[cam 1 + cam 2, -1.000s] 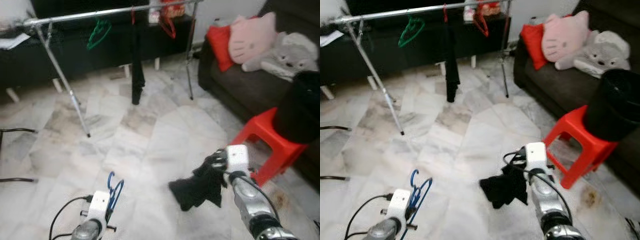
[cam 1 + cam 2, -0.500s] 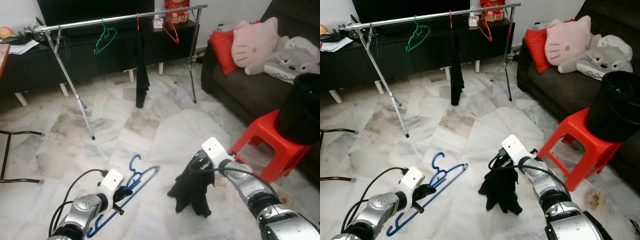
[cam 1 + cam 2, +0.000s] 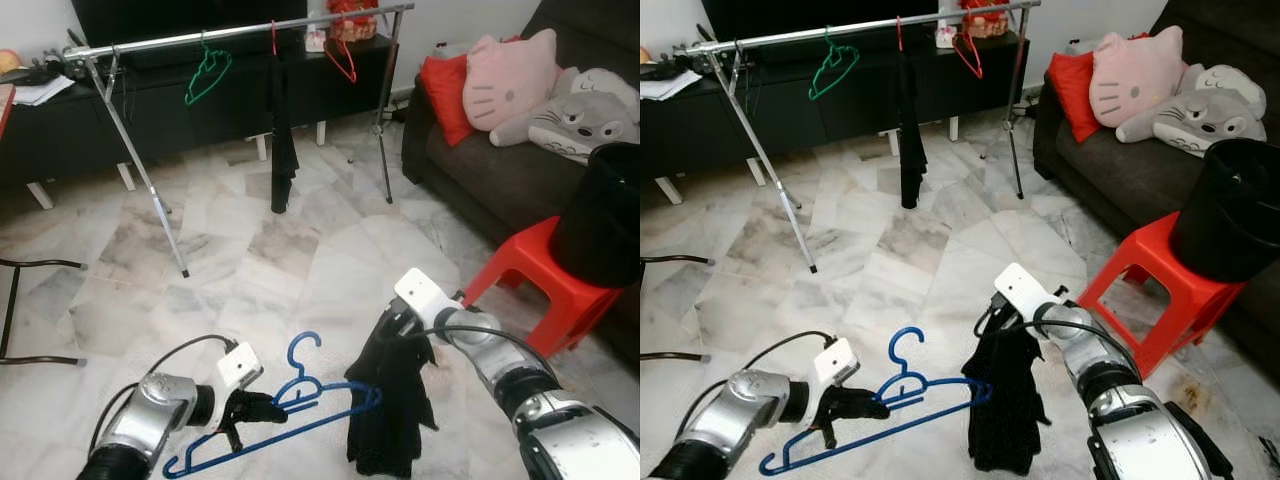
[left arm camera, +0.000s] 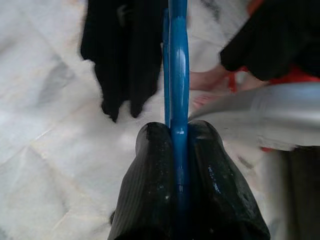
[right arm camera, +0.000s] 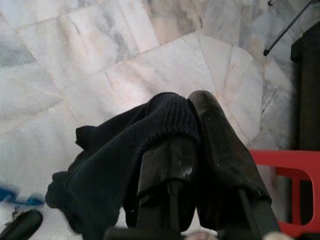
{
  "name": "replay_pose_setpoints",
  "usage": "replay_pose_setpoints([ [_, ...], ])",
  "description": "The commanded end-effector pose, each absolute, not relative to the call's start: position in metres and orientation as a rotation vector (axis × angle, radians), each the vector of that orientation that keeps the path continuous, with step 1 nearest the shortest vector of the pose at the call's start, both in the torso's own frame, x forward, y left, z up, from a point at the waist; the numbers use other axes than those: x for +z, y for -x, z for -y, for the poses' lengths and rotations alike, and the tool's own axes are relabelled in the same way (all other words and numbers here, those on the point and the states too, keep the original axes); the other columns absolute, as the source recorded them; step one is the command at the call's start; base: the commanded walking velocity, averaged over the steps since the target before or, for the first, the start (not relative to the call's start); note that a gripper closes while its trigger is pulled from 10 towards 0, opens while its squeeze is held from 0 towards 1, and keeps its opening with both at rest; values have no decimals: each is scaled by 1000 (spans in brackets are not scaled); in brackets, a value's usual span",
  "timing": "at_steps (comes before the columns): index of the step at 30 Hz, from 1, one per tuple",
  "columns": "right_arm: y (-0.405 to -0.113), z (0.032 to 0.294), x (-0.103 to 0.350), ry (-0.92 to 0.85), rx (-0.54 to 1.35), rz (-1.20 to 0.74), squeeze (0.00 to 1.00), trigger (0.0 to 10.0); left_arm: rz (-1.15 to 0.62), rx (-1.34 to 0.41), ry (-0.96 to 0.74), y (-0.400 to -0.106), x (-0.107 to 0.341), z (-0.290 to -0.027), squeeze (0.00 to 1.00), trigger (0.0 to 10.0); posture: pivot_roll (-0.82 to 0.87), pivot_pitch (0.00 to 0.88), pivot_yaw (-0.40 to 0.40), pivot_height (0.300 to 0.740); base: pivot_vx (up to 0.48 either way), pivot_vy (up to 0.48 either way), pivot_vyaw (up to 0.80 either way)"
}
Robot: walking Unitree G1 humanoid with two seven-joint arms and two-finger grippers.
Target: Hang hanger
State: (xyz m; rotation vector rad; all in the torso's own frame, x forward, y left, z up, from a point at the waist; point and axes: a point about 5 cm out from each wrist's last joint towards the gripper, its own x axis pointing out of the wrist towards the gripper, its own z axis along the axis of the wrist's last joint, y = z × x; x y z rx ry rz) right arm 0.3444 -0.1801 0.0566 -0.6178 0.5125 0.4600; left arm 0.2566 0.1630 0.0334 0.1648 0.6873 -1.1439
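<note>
Over a pale marble-tile floor [image 3: 300,260], the robot's left gripper [image 3: 262,408] pinches a blue plastic hanger [image 3: 300,405] between its two black fingers [image 4: 150,190], which are pressed tight against the hanger's thin edge in the left wrist view. The hanger now lies nearly level, its hook up and its far tip touching a black knitted garment [image 3: 390,410] that hangs from the right gripper [image 3: 400,335], whose fingers are clamped on the garment's top fold. Half a second earlier the hanger sloped down toward the floor with a clear gap between it and the cloth; since then the left arm has brought it up and across, and the garment, earlier bunched in a short clump, now drapes longer below the gripper. Well apart across the room stands a silver metal clothes rail [image 3: 240,30] carrying a green hanger [image 3: 207,78], a red hanger [image 3: 343,58] and a long dark garment [image 3: 283,130]. To the robot's right, a red plastic stool [image 3: 535,285] bears a black round bin [image 3: 600,215] beside a dark sofa [image 3: 500,170] holding a red cushion [image 3: 445,95], a pink cat-face pillow [image 3: 510,75] and a grey plush toy [image 3: 585,110].
</note>
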Motion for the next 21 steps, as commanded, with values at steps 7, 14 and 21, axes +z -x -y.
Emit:
replay_pose_setpoints([
  [7,-353,172,66,562,458,-487,0,10000,-612,-1263,-105,-257,64,-146,0,10000,-51,0,-20,740,0,0,0],
  [14,-351,170,64,561,483,-493,0,10000,-591,-1178,-94,-264,65,-141,0,10000,-54,0,-20,740,0,0,0],
  [21,-348,170,61,557,499,-496,0,10000,-494,-977,-97,-283,68,-140,0,10000,-58,0,-19,740,0,0,0],
])
